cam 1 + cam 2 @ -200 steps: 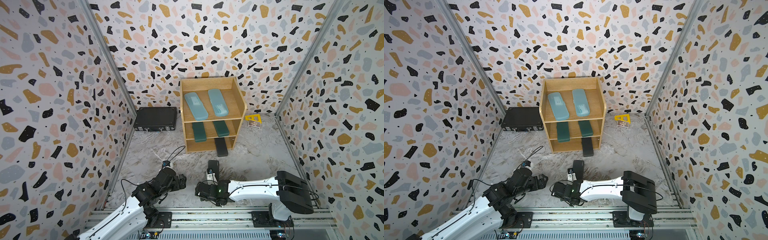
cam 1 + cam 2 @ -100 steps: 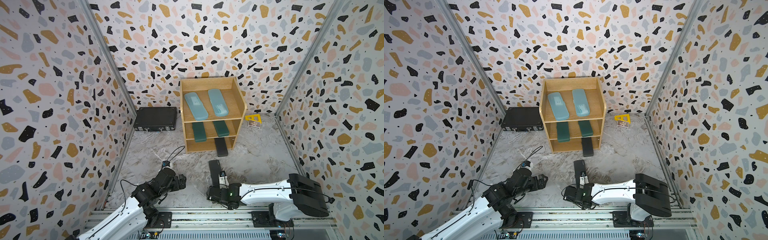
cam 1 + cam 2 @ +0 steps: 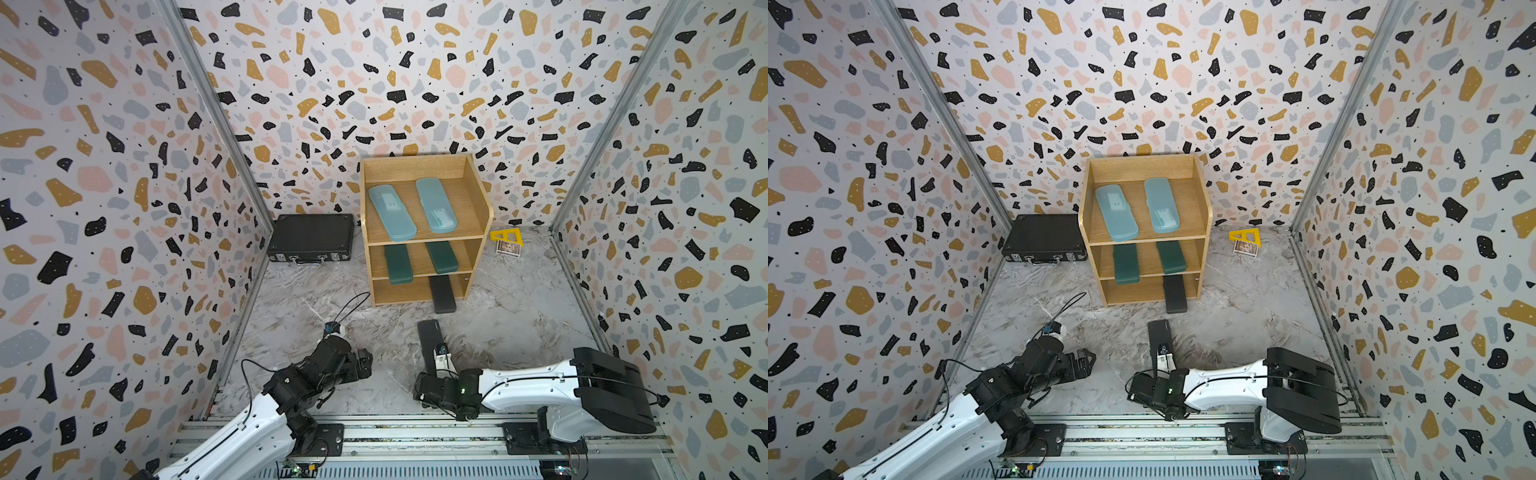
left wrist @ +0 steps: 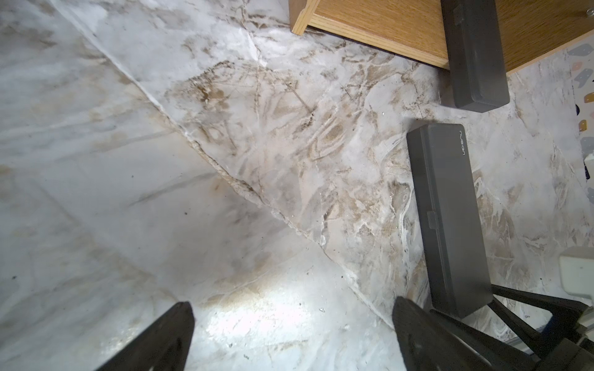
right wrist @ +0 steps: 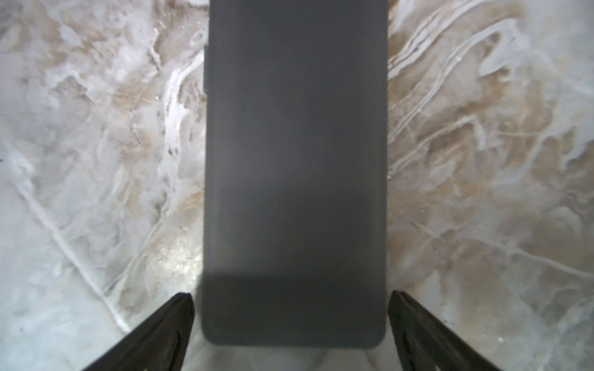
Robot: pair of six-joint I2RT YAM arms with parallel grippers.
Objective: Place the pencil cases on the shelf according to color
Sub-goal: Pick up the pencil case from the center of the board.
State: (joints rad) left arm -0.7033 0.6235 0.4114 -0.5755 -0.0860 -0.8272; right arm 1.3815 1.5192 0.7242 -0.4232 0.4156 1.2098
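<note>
Your right claw (image 5: 291, 297) stands spread wide, its dark fingers (image 5: 160, 331) straddling the near end of a black pencil case (image 5: 294, 160) that lies flat on the marbled desk (image 5: 96, 160). That wrist view is soft, so take this as likely rather than sure: a thin strip of desk seems to show between each finger and the case, so nothing is pinched. Your left claw (image 4: 292, 305) is spread just as wide and empty, hanging over bare desk to the left of that case.

In both top views the black pencil case (image 3: 428, 336) (image 3: 1160, 334) points lengthways at the shelf (image 3: 415, 166) (image 3: 1142, 166), stopping short of it. Just beyond its far end lies the second black case (image 3: 442, 293), on the right of the bottom tier, its near end jutting past the front edge. The middle tier carries two dark green cases (image 3: 397, 264) (image 3: 442, 257) side by side, and the top tier carries two light-blue cases (image 3: 392, 212) (image 3: 436, 210). A black briefcase (image 3: 311, 237) sits just left of the shelf. A yellow ruler (image 3: 505, 236) lies to the shelf's right, with a small printed box (image 3: 508, 248) just in front.
</note>
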